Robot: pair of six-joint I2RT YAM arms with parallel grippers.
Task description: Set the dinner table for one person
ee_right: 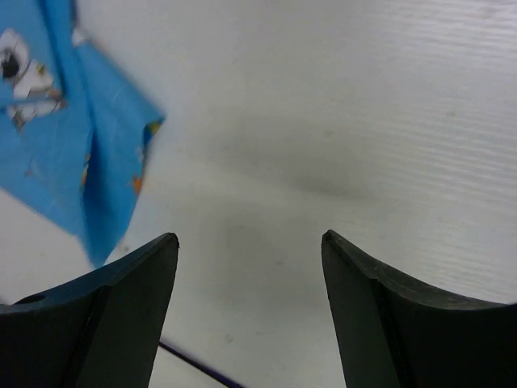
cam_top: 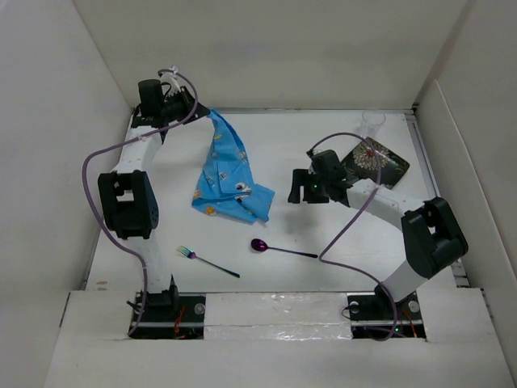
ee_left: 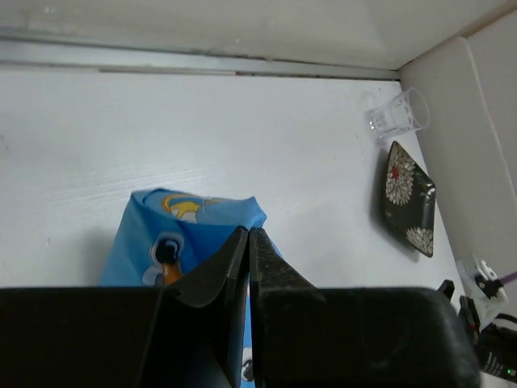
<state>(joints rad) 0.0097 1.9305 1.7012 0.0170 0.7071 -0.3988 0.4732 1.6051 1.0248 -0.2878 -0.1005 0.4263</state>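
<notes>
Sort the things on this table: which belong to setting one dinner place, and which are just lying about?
For the job: table, cloth mat, fork, spoon, plate, glass.
Lying about: nothing that I can see.

One blue placemat, one fork, one spoon, one dark plate, one glass.
</notes>
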